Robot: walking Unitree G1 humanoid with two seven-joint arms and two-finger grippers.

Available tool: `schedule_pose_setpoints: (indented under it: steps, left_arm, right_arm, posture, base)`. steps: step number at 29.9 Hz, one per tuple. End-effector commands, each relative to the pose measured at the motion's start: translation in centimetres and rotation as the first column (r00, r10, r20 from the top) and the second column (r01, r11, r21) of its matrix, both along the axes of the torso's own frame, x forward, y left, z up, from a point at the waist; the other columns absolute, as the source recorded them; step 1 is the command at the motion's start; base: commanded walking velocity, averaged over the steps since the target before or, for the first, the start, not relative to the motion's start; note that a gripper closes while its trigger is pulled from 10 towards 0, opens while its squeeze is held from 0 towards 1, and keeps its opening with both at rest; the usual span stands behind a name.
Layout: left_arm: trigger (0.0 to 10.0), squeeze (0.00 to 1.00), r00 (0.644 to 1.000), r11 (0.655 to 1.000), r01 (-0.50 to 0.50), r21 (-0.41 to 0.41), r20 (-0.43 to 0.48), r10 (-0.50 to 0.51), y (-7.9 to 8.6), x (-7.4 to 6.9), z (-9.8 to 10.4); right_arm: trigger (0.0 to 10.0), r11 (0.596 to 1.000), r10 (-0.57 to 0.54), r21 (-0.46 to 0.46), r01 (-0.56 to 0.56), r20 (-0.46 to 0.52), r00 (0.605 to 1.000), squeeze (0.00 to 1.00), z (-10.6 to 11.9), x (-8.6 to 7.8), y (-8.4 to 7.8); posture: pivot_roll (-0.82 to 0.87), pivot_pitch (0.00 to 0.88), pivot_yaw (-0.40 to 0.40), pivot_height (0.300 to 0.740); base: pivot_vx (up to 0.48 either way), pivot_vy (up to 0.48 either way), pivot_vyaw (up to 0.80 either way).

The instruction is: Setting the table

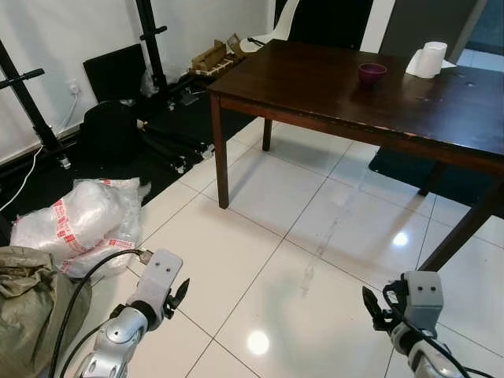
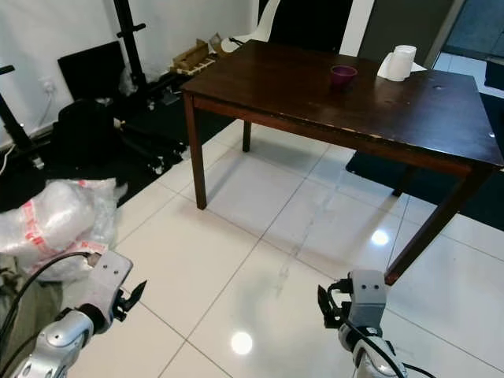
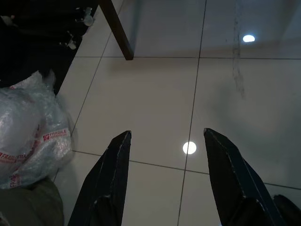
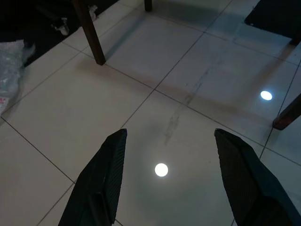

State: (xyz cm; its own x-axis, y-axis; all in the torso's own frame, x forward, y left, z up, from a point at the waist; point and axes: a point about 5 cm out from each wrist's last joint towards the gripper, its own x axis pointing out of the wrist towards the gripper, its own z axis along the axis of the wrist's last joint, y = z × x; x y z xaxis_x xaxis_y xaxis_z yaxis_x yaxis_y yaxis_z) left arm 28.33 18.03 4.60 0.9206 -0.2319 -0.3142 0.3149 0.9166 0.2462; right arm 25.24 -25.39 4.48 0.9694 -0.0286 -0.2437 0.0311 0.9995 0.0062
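A dark wooden table (image 1: 331, 83) stands ahead across the white tile floor. On its far side sit a small maroon bowl (image 1: 372, 73) and a white paper roll (image 1: 431, 59). My left gripper (image 1: 179, 295) hangs low at the bottom left, open and holding nothing; its two black fingers (image 3: 110, 181) spread wide over bare tile. My right gripper (image 1: 370, 307) hangs low at the bottom right, also open with nothing in it, its fingers (image 4: 101, 181) apart above the floor.
A clear plastic-wrapped bundle (image 1: 79, 224) and an olive bag (image 1: 27, 307) lie on the floor at my left. Black stands, cables and boxes (image 1: 157, 87) crowd the wall left of the table. A dark mat (image 1: 409, 169) lies under the table's far side.
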Motion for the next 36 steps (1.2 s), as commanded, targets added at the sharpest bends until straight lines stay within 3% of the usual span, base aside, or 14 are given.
schedule_pose_setpoints:
  steps: [1,29,36]
  left_arm:
    - [10.0,0.0,1.0,1.0,-0.011,0.001,-0.012,0.011,0.2,-0.3,-0.4]
    - [10.0,0.0,0.999,0.999,-0.04,0.001,-0.025,0.04,0.2,-0.8,-1.0]
    - [10.0,0.0,0.995,0.995,-0.099,-0.004,-0.03,0.098,1.1,-1.6,-1.4]
  right_arm:
    - [10.0,1.0,0.004,0.019,-0.004,0.006,1.0,0.0,0.0,0.0,0.3]
    - [10.0,0.999,0.029,0.017,-0.029,-0.01,1.0,0.0,-0.3,0.3,0.9]
    - [10.0,0.998,0.059,0.021,-0.059,-0.019,0.998,0.0,-0.4,0.8,1.5]
  posture:
    - [-0.1,0.006,0.091,0.74]
    - [-0.1,0.008,0.086,0.74]
    - [-0.07,0.006,0.053,0.74]
  base:
    - [0.0,0.0,0.0]
    - [0.0,0.0,0.0]
    - [0.0,0.0,0.0]
